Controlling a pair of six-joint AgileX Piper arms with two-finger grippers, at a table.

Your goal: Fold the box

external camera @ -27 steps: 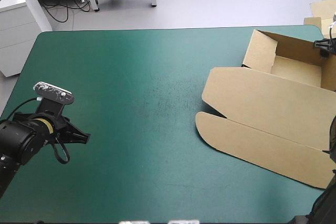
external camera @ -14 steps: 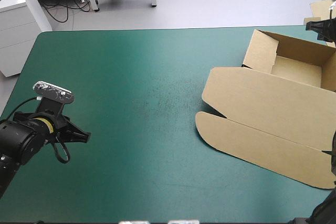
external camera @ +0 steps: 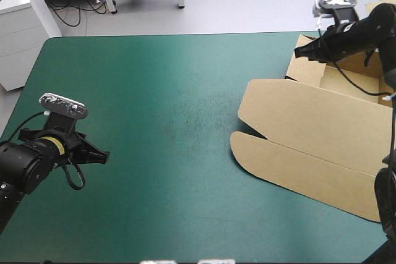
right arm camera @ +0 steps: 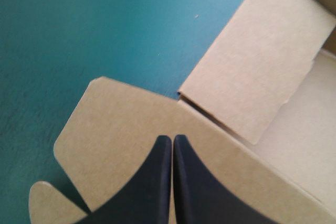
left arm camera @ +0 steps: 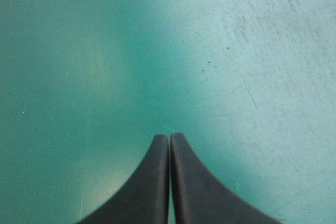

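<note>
High view: left gripper (external camera: 105, 155) closed, empty; right gripper (external camera: 299, 54) closed over box (external camera: 309, 122).

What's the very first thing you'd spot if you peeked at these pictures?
The big brown box on the right side of the teal-green table: an open tray with raised walls at the far end and its lid lying flat toward the near edge. The right tool, shut, hovers by the tray's raised wall. The left tool, also shut, hangs over bare cover near the left edge.
</note>
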